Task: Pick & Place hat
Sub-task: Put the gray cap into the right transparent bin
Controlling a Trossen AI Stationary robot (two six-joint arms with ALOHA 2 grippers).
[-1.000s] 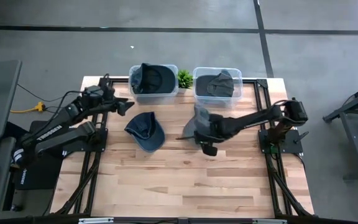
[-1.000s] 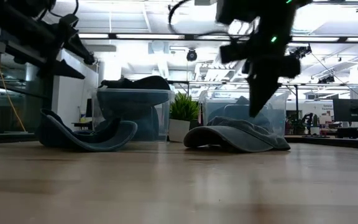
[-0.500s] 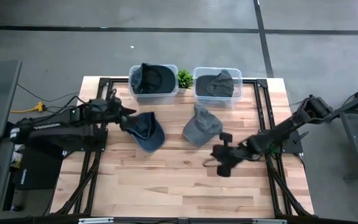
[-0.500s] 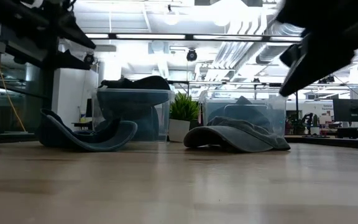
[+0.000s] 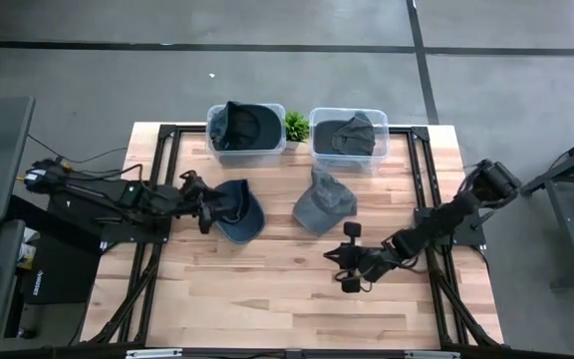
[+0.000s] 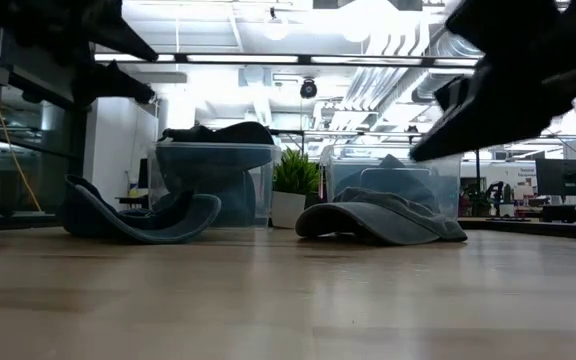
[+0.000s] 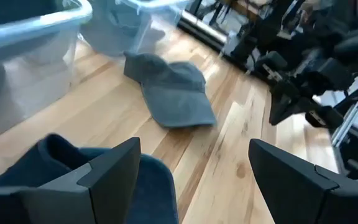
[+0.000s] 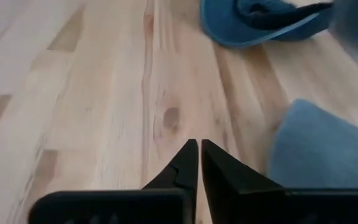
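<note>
Blue cap on counter, left gripper spread wide at its edge. Grey cap lies nr centre. Right gripper pressed together, empty, above bare wood.

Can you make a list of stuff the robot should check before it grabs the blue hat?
1. Left gripper jaws open: ok, they stand wide apart in the left wrist view.
2. Left gripper lined up with the blue hat: ok, it sits at the hat's left edge, hat below the jaws.
3. Blue hat free of the grey hat: ok, they lie apart on the table.
4. Right gripper out of the way: ok, jaws shut, low over bare wood, holding nothing.
5. Room in the left bin: cannot tell, a dark hat already lies in it.
</note>
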